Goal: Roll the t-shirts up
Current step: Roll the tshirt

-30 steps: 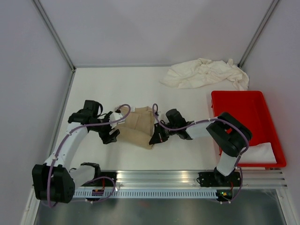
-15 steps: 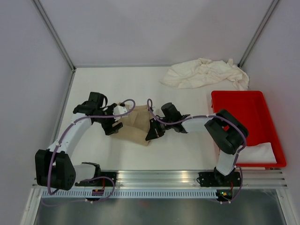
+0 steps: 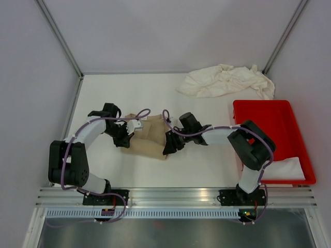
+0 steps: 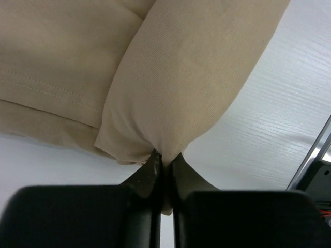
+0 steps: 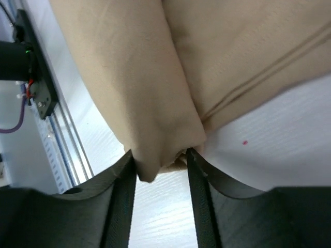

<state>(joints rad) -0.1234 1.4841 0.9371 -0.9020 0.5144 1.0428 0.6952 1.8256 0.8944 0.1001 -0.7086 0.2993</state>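
1. The tan t-shirt lies on the tabletop, left of the middle and nearer the near edge than the far one. It is bunched into a compact, partly folded shape rather than spread flat.
2. The left pincer sits low at the shirt's left side. In its wrist view the two black fingers are pressed together with almost no gap, nipping a small tuck of tan fabric. A rounded, puffed fold of the shirt swells out from that pinch.
3. Beside this fold in the same view lies a flatter layer of the shirt, with a double-stitched hem running across it.
4. The right pincer is at the shirt's right side, on the part of the cloth closest to the near edge. Its fingers stand apart with a thick roll of fabric between them. The cloth touches both inner faces, but this pincer is opening, letting go of a bulkier bunch than the left one holds.
5. Both arms reach in from the near edge and face each other across the shirt, which spans the space between the two pincers.
6. The cream-white t-shirts lie in a crumpled heap at the far right corner, well apart from the tan one.
7. A red tray sits along the right edge, running toward the near right corner. A white folded cloth lies flat at its near end — whether it is a garment cannot be told.
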